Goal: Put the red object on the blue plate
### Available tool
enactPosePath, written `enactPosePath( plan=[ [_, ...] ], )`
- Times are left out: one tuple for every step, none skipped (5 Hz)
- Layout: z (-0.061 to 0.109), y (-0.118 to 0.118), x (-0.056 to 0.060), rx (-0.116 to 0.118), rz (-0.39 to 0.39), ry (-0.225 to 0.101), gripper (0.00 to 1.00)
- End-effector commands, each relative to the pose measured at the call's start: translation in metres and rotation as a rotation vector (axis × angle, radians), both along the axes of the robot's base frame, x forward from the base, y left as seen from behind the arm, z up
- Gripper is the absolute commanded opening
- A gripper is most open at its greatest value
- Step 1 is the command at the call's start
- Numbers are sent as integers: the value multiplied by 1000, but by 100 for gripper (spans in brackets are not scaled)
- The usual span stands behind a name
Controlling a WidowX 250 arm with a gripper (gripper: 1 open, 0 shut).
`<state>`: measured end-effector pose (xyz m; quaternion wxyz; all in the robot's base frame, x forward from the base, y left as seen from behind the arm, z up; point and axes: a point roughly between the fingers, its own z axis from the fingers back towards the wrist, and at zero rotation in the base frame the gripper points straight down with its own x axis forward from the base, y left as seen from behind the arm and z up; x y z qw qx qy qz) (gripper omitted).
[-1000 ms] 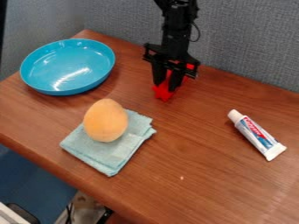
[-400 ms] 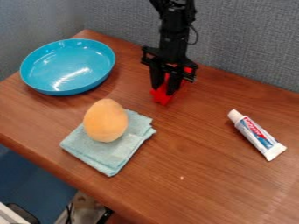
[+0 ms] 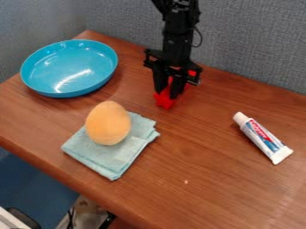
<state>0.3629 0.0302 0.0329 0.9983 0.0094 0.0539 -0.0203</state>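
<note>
Between the downward-pointing fingers (image 3: 171, 89), partly closed on its near end, the block (image 3: 166, 97) lay slanting on the counter, its far end at the back right. From the block, the plate (image 3: 70, 68) lay well left, counter between.

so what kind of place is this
Probably a lab or office test setup: a wooden tabletop against a grey fabric partition, with a black robot arm standing over scattered household props.
</note>
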Motion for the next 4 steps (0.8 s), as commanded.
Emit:
enactPosePath(
  plan=[
    [17,-11,3,3,-33,-41,0],
    [20,-12,4,3,-40,-48,0],
    [22,-11,7,4,-42,-56,0],
    [24,-9,9,5,-43,-65,0]
  ],
)
